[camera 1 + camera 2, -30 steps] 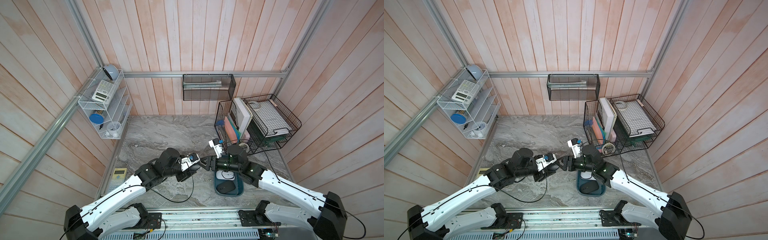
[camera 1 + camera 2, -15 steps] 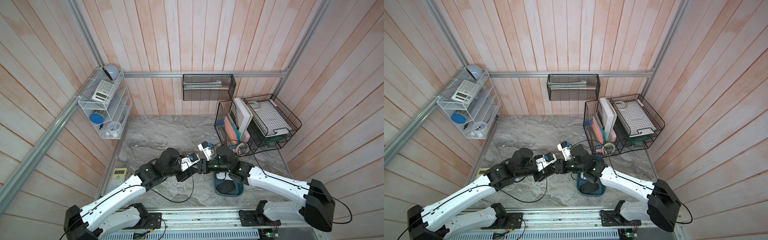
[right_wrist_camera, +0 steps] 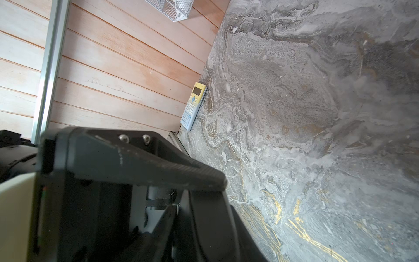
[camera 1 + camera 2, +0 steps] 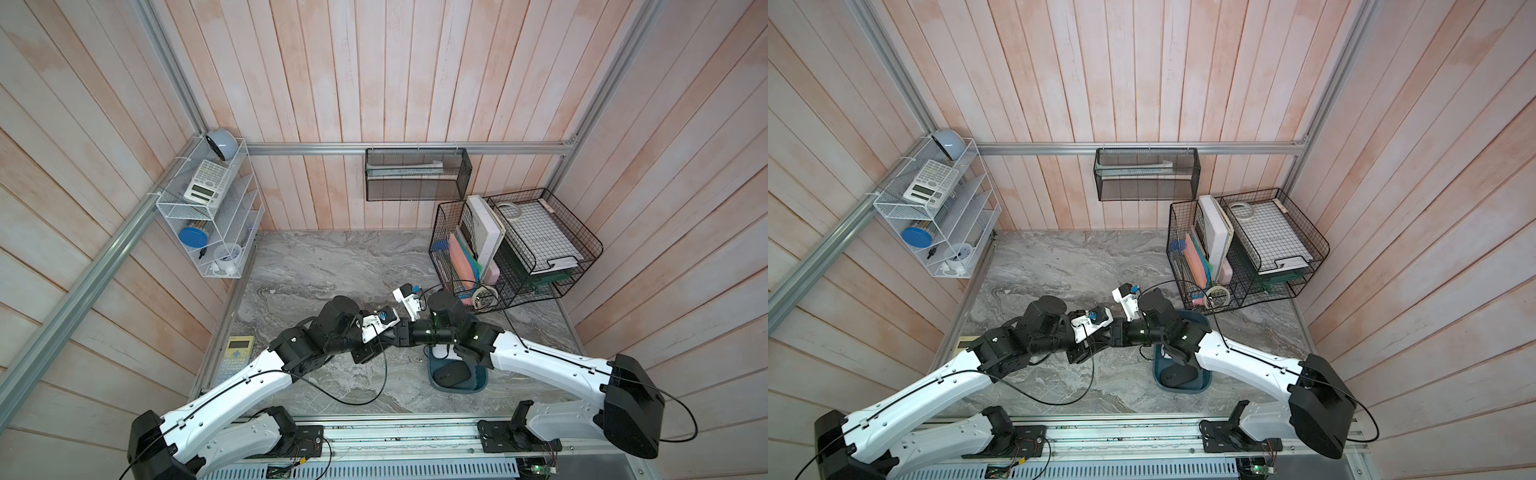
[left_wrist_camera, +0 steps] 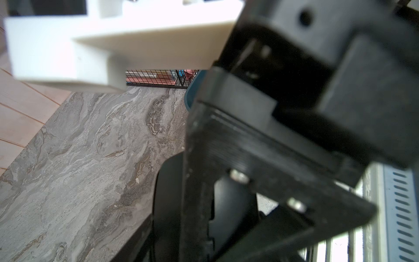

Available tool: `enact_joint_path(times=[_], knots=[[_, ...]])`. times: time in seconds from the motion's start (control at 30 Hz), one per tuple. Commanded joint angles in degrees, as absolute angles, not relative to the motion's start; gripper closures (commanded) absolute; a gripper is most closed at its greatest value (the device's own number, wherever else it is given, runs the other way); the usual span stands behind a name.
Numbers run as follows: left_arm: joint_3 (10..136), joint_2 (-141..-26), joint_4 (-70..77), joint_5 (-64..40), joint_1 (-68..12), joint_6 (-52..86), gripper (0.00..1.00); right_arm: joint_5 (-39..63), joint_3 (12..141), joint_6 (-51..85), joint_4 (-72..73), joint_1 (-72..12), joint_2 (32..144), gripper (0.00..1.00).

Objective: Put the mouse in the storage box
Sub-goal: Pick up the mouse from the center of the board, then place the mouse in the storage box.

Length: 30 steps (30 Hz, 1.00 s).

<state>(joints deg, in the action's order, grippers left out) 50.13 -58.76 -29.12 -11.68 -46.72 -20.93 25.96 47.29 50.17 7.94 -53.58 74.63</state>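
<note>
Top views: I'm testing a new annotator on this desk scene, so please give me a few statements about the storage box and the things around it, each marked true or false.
1. A black mouse lies inside the storage box. True.
2. The storage box stands inside a basket. False: it stands on the marble table, nearer the robot than the black wire baskets.
3. A yellow calculator lies at the table's edge on the left arm's side. True.
4. The rack on the wall is empty. False: the white wire rack holds a white calculator, among other things.
</note>
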Motion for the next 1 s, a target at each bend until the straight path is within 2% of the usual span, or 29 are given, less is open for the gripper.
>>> enact_joint_path(times=[0.0,0.03,0.07,0.53,0.7,0.97], knots=[[49.45,-58.35,-27.34,-11.67,-46.91,-20.16,0.23,25.51,49.39,49.33,9.15,-54.25,74.32,0.76],[49.27,-58.21,-27.00,-10.84,-46.93,-19.64,0.02,24.91,49.24,49.28,8.82,-54.30,74.22,0.76],[49.22,-58.30,-26.90,-10.17,-46.94,-19.28,0.00,24.54,49.24,49.01,8.53,-54.26,74.11,0.77],[48.54,-57.65,-26.25,-6.73,-46.91,-19.73,0.00,21.16,48.67,44.96,3.91,-51.55,72.45,0.77],[48.74,-57.63,-26.41,-5.28,-46.93,-20.04,0.00,22.91,46.14,45.13,2.40,-44.99,69.69,0.77],[48.69,-57.57,-26.55,-4.92,-46.93,-20.14,0.00,26.00,41.60,43.04,-7.15,-26.91,61.17,0.77]])
